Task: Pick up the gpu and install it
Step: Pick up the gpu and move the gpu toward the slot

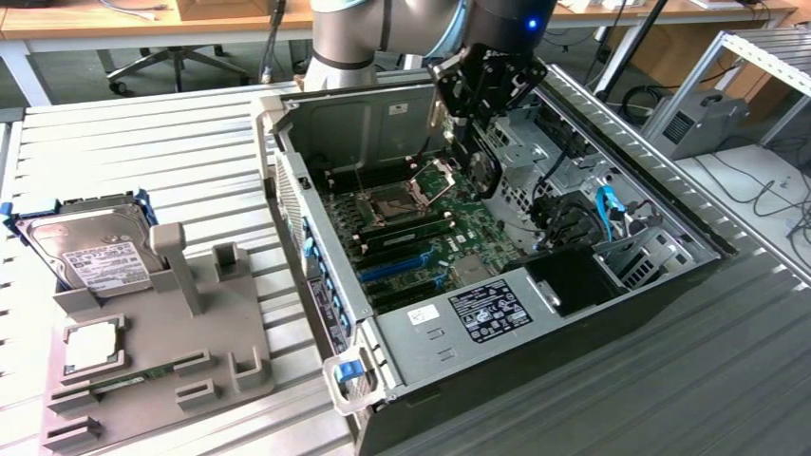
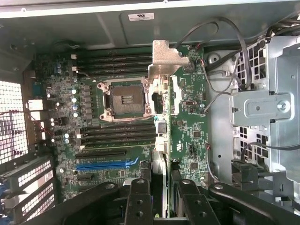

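1. End effector (image 1: 477, 122): I see it over the open computer case (image 1: 289, 199), fingers pointing down into the interior. The fingers (image 2: 139, 197) are clamped on the gpu (image 2: 159, 154), one on each flat face.
2. gpu (image 1: 481, 166): it hangs edge-down from the end effector, directly below the fingers and inside the case. I cannot tell whether its lower edge touches the board.
3. Motherboard (image 2: 187, 136): it lies beneath the end effector. The open CPU socket (image 2: 124, 98) and the blue slot (image 2: 105, 165) sit to one side of the held card.
4. Table (image 1: 127, 152): a grey holder (image 1: 190, 313) carrying a hard drive (image 1: 95, 252) stands outside the case, well away from the end effector.
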